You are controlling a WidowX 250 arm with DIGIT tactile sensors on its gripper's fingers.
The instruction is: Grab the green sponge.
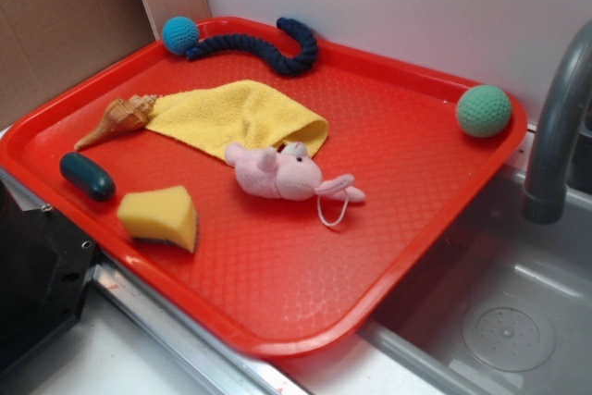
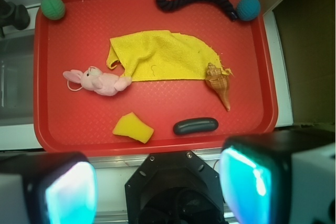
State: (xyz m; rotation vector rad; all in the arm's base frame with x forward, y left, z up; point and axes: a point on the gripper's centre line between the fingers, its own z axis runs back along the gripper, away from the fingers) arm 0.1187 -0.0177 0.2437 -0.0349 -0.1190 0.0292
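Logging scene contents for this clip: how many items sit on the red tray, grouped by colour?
Yellow: 2, sponge and cloth
Green/teal/blue: 4, green ball, blue ball, teal capsule, navy rope
Pink: 1, plush bunny
Tan: 1, seashell
Total: 8

— What am I looking at for the sponge (image 1: 160, 216)?

— I see a wedge-shaped block of yellow foam with a thin dark scrubbing layer along its bottom edge. It looks whole and dry.

— Where does it lie?

— On the red tray (image 1: 388, 164), near the front rim, resting flat on its dark face. From the wrist view I see it (image 2: 133, 128) from above, yellow face up, nothing touching it.
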